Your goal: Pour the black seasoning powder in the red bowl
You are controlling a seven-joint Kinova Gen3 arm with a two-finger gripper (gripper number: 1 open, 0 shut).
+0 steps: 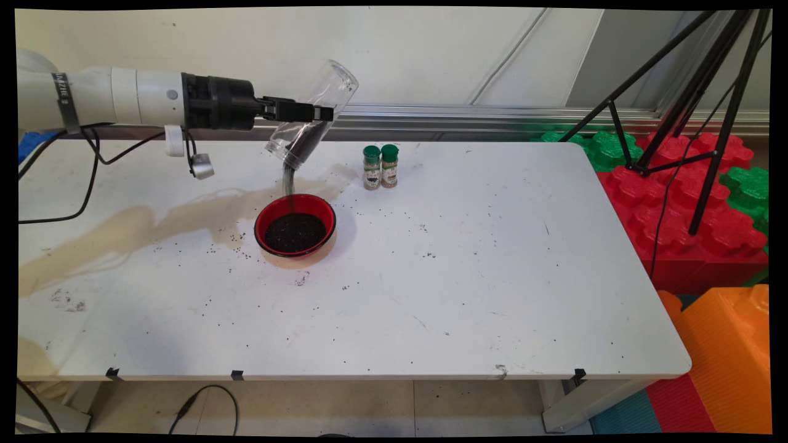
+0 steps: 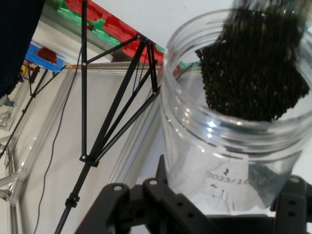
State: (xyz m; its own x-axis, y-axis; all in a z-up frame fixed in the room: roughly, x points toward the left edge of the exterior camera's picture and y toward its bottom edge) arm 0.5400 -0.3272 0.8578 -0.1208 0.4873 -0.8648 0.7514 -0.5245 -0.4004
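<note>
My gripper (image 1: 320, 114) is shut on a clear plastic jar (image 1: 314, 114), held above the table and tipped mouth-down to the lower left. Dark grains slide along the jar's lower wall and fall in a thin stream (image 1: 288, 179) into a red bowl (image 1: 295, 225) right below, which holds a heap of the same dark grains. In the hand view the clear plastic jar (image 2: 229, 146) fills the right side, with the dark grains (image 2: 253, 68) gathered near its threaded mouth. My fingers are plainly in view in front of the jar there.
Two small spice bottles with green caps (image 1: 380, 167) stand just right of the bowl, toward the back. Scattered grains and my arm's brownish shadow (image 1: 141, 224) mark the table's left half. A black tripod (image 1: 689, 92) and red, green and orange foam blocks (image 1: 695, 209) stand off the right edge.
</note>
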